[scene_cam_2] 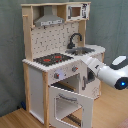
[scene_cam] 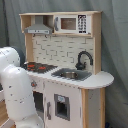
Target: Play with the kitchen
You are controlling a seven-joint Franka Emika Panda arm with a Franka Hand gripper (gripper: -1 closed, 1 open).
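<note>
The kitchen (scene_cam: pixel 65 50) is a tall light-wood and white toy with a grey hood (scene_cam: pixel 39 27), a microwave (scene_cam: pixel 70 23), a black-red stovetop (scene_cam: pixel 39 66), a black faucet (scene_cam: pixel 82 60) and a sink (scene_cam: pixel 70 75). In the second exterior view its windowed oven door (scene_cam_2: pixel 70 107) stands open, swung out from the front. My white arm (scene_cam_2: pixel 102 70) reaches in from the second exterior view's right, and the gripper (scene_cam_2: pixel 88 64) sits against the kitchen's front, beside the knobs (scene_cam_2: pixel 74 69) and above the open door. In the first exterior view my arm (scene_cam: pixel 17 95) hides the gripper.
A grey curtain (scene_cam_2: pixel 10 55) hangs behind the kitchen. The floor (scene_cam_2: pixel 20 120) is light wood. The rounded counter end (scene_cam: pixel 102 79) juts out beside the sink.
</note>
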